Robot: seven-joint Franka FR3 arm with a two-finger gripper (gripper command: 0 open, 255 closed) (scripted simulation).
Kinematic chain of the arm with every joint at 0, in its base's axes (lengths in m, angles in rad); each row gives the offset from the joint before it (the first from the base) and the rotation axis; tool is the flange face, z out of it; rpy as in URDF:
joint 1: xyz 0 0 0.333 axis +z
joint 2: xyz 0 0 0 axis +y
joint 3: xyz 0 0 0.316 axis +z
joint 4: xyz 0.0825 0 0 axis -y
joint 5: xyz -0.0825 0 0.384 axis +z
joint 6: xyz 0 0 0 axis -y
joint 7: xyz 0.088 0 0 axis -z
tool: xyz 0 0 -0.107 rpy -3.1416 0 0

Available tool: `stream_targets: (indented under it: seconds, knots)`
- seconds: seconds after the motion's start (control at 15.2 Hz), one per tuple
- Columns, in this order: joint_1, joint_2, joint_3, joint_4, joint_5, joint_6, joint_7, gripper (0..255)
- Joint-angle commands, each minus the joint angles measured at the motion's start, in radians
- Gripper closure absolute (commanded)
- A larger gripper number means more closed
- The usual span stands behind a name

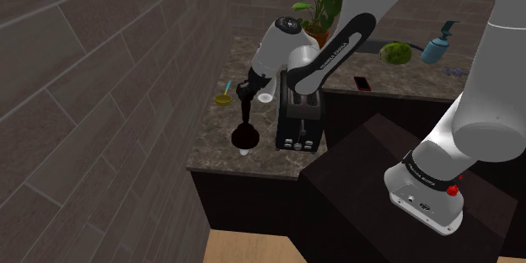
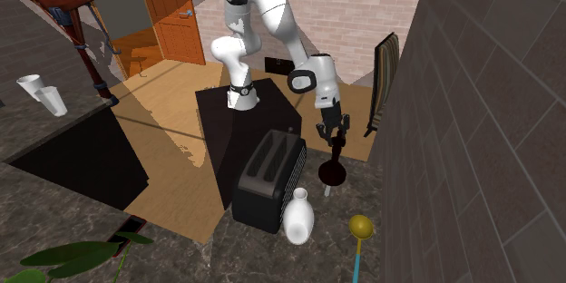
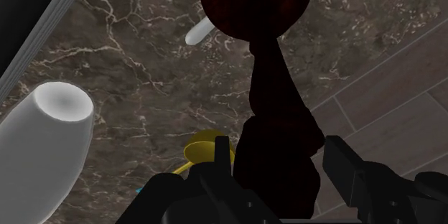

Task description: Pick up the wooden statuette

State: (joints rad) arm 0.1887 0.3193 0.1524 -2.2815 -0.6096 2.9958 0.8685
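your all-black two-finger gripper (image 3: 280, 154) is clamped on the slim part of the dark reddish-brown statuette (image 3: 276, 93). in the wrist view the fingers (image 3: 220, 152) stand partly apart with the figure's body pressed between them, and they have hold of nothing else.

the statuette hangs straight down from the gripper (image 2: 334, 134), its wide round end pointing away from the hand and over the dark brown marble countertop (image 3: 136, 72). you cannot tell from these views whether that round end rests on the stone or sits just clear of it. a small white cylinder (image 3: 199, 31) lies on the counter right by the round end.

in the shoulder view you'll find the statuette (image 1: 246, 135) just beside the black two-slot toaster (image 1: 301, 120), on that view's left, near the counter's front edge. a white rounded vase (image 2: 298, 218) stands close to the toaster. a yellow-headed utensil with a blue handle (image 2: 360, 229) lies next to the vase, near the grey tiled wall (image 2: 472, 127).

well apart at the counter's far end are a leafy potted plant (image 1: 320, 4), a round green object (image 1: 394, 52) and a teal spray bottle (image 1: 438, 46).
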Motion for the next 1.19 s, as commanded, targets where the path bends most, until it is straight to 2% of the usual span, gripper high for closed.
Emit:
stream_targets:
  seconds: [0.0, 0.13, 0.59, 1.12]
  knots:
    - [0.0, 0.0, 0.0, 0.0, 0.0, 0.0, 0.0, 255]
    - [0.002, 0.0, -0.002, -0.002, -0.002, 0.001, 0.003, 255]
    - [-0.074, -0.083, 0.096, -0.015, 0.118, -0.072, -0.105, 255]
    - [-0.127, -0.173, 0.172, -0.013, 0.26, -0.158, -0.224, 255]
